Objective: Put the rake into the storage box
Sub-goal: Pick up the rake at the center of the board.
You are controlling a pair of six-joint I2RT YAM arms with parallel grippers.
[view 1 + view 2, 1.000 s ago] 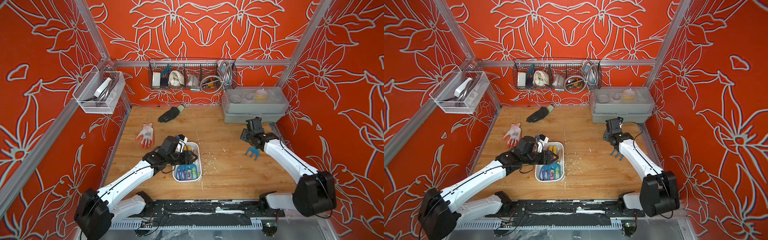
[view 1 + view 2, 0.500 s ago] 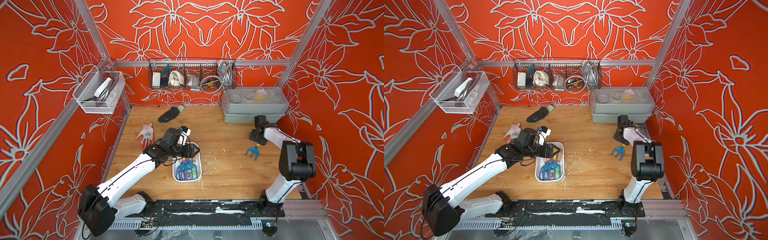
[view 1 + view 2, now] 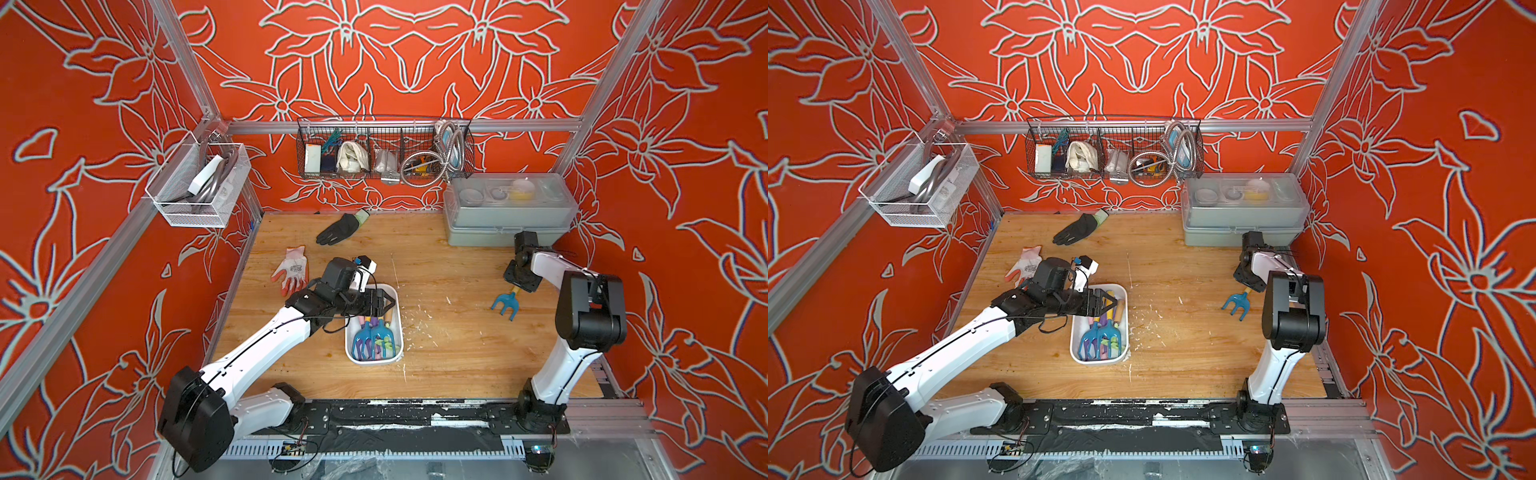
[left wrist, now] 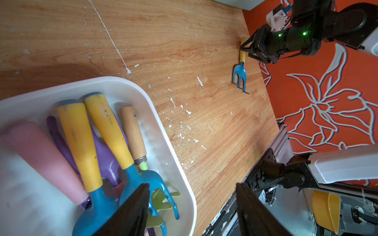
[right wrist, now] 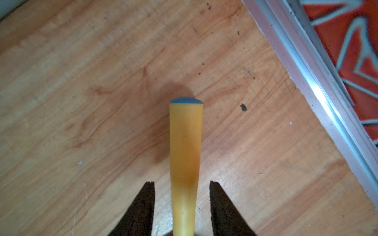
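The rake (image 3: 505, 303) (image 3: 1235, 302) has a blue forked head and a yellow handle and lies on the wooden table at the right. My right gripper (image 3: 519, 282) (image 5: 182, 183) is low over the handle (image 5: 185, 143), open, one finger on each side with a gap on both. The storage box (image 3: 397, 332) (image 3: 1075, 332) (image 4: 163, 130), a white tub, sits mid-table holding several hand tools. My left gripper (image 3: 384, 301) (image 4: 192, 186) hovers open and empty over the tub's far end.
A grey case with a clear lid (image 3: 507, 208) stands at the back right, close behind the right gripper. A black glove (image 3: 338, 228) and an orange-and-white glove (image 3: 291, 270) lie at the back left. Wire baskets (image 3: 384, 149) hang on the walls. An aluminium rail (image 5: 319, 85) borders the table beside the rake.
The right arm has folded back and its gripper has come down around the rake's handle, jaws narrowing. The left gripper stays over the tub, slightly wider. The rake has not moved.
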